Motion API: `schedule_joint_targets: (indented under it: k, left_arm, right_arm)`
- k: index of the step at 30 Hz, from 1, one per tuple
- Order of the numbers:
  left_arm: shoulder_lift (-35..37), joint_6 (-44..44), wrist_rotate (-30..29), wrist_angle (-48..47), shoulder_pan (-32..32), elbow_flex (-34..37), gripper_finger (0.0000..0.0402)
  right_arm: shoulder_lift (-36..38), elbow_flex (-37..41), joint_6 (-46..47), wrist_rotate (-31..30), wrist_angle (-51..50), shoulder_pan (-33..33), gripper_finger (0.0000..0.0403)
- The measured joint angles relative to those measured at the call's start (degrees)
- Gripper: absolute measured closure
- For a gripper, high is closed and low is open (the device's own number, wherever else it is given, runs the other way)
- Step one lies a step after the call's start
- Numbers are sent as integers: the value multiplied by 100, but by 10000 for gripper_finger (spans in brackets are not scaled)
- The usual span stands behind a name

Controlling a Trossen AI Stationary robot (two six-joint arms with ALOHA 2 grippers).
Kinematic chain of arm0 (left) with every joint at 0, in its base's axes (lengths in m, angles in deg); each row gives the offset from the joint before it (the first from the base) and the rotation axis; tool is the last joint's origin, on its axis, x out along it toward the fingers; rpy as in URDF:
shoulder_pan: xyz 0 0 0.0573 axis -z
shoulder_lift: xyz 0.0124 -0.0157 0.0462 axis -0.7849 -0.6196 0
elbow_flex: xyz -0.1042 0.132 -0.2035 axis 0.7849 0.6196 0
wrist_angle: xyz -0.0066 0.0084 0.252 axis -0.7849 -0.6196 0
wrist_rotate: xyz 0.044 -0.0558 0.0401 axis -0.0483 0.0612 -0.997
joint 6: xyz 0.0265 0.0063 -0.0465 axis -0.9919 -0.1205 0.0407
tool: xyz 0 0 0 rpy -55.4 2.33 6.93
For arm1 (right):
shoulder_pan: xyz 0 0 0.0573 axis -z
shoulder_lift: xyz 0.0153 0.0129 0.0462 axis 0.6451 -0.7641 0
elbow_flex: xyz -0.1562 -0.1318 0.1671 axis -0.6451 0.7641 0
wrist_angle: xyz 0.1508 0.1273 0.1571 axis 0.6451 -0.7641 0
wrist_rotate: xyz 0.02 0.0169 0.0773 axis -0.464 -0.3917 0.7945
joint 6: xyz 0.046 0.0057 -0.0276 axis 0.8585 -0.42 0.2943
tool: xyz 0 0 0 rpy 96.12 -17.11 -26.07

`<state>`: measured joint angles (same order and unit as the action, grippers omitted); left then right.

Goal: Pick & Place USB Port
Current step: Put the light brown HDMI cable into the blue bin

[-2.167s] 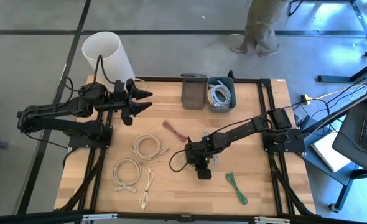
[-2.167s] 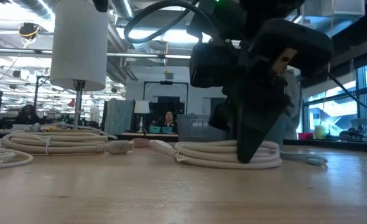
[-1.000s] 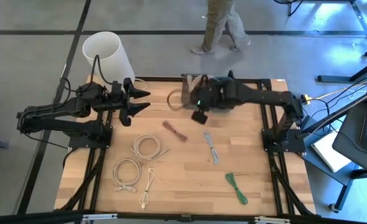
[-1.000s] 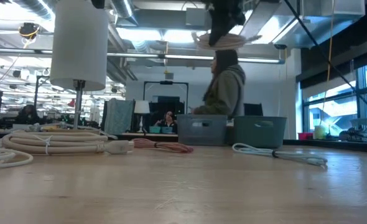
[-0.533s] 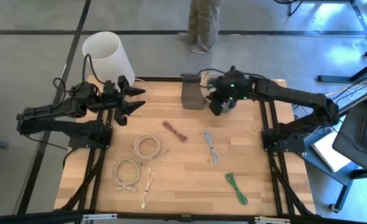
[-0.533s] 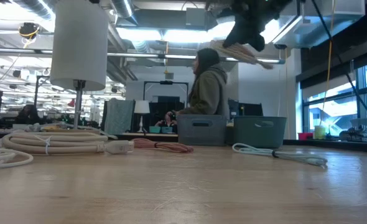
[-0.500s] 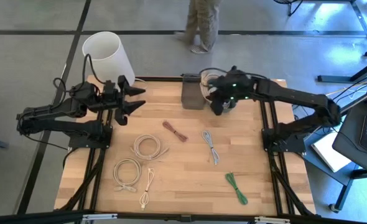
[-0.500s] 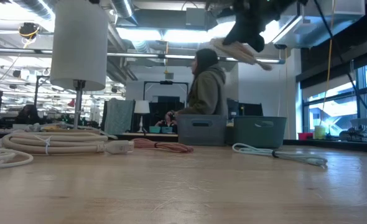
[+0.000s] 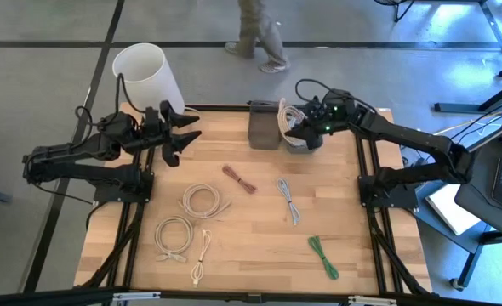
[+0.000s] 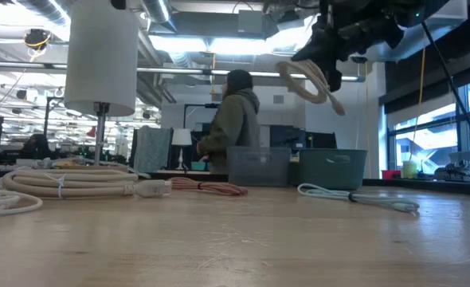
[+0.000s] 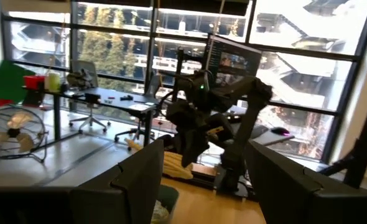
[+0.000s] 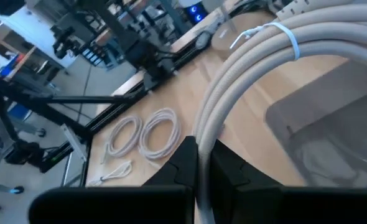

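A beige coiled USB cable (image 9: 290, 113) bound with a white tie (image 12: 289, 37) hangs in the air over the two bins at the table's far edge. My right gripper (image 9: 296, 132) is shut on it, high above the table in the low view (image 10: 324, 56). The coil (image 10: 309, 80) droops tilted below it. The left gripper (image 9: 190, 143) is held up at the far left, open, with nothing between its fingers (image 11: 140, 180). It faces the right arm and the coil (image 11: 171, 165). My right gripper pinches several strands of the coil's rim (image 12: 203, 140) between its two fingers. It comes from the table's right, slanting a little downward. The coil is lifted clear and hangs tilted beyond the fingers, over the teal bin (image 12: 333, 130).
A grey bin (image 9: 265, 127) and a teal bin (image 9: 312, 140) stand at the far edge. Two beige coils (image 9: 202, 201) (image 9: 173, 234), a small white cable (image 9: 200, 255), a reddish cable (image 9: 239, 178), a pale cable (image 9: 288, 200) and a green one (image 9: 323, 255) lie on the table. A white cylinder (image 9: 147, 76) stands far left.
My right gripper has swung with the coil toward the table's far edge, from the middle of the table to over the bins. It has risen and turned. The coil, level before, now hangs tilted. A person has walked past behind the table.
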<state>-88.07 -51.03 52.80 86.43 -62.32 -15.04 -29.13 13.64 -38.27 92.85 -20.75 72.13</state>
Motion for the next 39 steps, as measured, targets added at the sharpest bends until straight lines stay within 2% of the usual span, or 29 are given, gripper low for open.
schedule_joint_targets:
  k: [7,18,22,26,28,33,39]
  left_arm:
    - [-103,2,-105,247,0,0,181]
    - [-338,2,-214,280,-2,0,181]
    - [-388,7,-214,287,0,2,181]
    - [-393,20,-229,297,-2,2,181]
    - [-393,17,-261,310,-11,2,181]
    - [-393,14,-319,406,-162,4,181]
    - [-393,90,-118,468,-352,4,181]
  right_arm:
    - [-17,11,-228,112,-709,808,386]
    - [-159,50,-152,1304,-327,1448,386]
    - [-300,703,419,1499,615,1439,386]
    - [-400,1504,1502,1757,2649,1354,386]
    - [-412,1755,1862,1756,3300,1340,386]
    - [-413,1934,2034,1569,3557,1394,386]
    - [-415,1939,1597,1455,3330,1471,386]
